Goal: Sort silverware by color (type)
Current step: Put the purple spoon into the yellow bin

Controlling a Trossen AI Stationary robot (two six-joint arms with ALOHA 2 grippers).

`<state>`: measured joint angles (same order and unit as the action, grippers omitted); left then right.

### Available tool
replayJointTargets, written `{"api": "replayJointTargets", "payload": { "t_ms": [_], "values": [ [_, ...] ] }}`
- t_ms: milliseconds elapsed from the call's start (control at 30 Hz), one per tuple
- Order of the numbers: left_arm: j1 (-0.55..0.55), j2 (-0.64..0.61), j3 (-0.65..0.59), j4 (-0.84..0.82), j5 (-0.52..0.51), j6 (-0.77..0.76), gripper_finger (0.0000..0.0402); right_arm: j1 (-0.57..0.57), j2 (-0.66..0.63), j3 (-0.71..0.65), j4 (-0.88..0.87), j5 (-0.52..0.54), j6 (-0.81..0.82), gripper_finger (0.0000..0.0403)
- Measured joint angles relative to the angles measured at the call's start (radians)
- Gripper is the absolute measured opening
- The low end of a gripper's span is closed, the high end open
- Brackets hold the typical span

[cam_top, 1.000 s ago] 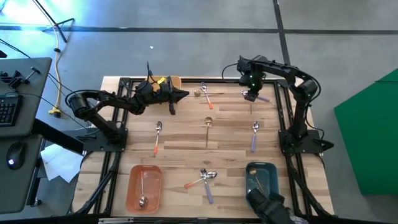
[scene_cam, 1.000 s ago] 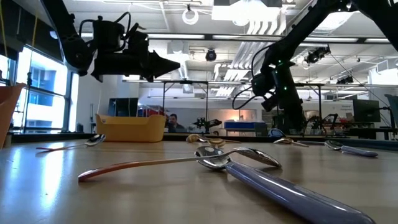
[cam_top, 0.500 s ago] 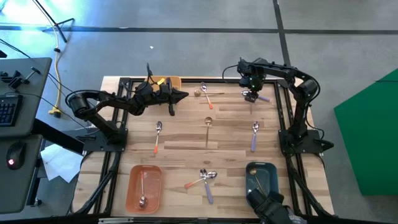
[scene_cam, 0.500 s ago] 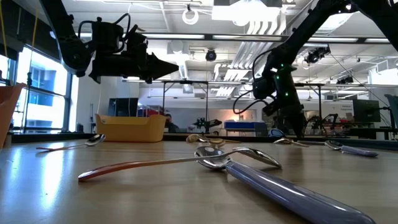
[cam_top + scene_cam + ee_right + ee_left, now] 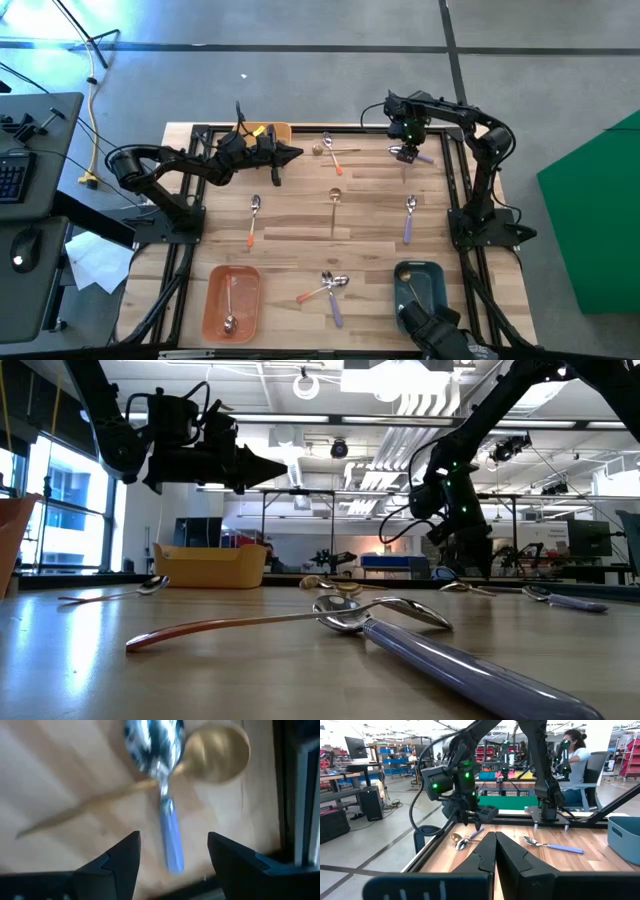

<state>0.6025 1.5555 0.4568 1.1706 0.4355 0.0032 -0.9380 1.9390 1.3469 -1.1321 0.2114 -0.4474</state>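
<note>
Well-spaced spoons mid-board, easy passage. Far right corner tight: lavender-handled spoon (image 5: 161, 775) lies across gold spoon (image 5: 200, 757), frame rail (image 5: 292, 795) just beside.

overhead, table-level, two wrist views, blurry

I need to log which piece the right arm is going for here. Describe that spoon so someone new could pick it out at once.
Start at the table's far right corner, where the right hand hangs open. Directly under it lies a lavender-handled spoon, its silver bowl crossing over a gold spoon. It is the only lavender-handled spoon lying on a gold one; another lavender one lies alone nearer the blue bin.
</note>
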Motion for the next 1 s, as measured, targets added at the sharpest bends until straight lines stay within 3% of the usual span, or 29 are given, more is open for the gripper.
{"api": "replayJointTargets", "payload": {
  "t_ms": [133, 300, 467, 633, 1000],
  "values": [
    [0.0, 0.0, 0.0, 0.001, 0.0, 0.0, 0.0, 0.0, -0.001, 0.082, -0.046, 0.005, 0.049, 0.0216],
    [0.0, 0.0, 0.0, 0.002, 0.0, 0.0, 0.0, -0.005, 0.011, 0.136, -0.108, -0.092, 0.082, 0.0216],
    [0.0, 0.0, 0.0, 0.007, 0.0, 0.0, 0.0, 0.012, 0.127, 0.271, -0.264, -0.099, 0.178, 0.0208],
    [0.0, 0.0, 0.0, 0.009, 0.0, 0.0, 0.0, 0.053, 0.235, 0.405, -0.298, -0.099, 0.141, 0.0198],
    [0.0, 0.0, 0.0, 0.008, 0.0, 0.0, 0.0, 0.124, 0.255, 0.418, -0.239, -0.011, 0.064, 0.0197]
  ]
}}
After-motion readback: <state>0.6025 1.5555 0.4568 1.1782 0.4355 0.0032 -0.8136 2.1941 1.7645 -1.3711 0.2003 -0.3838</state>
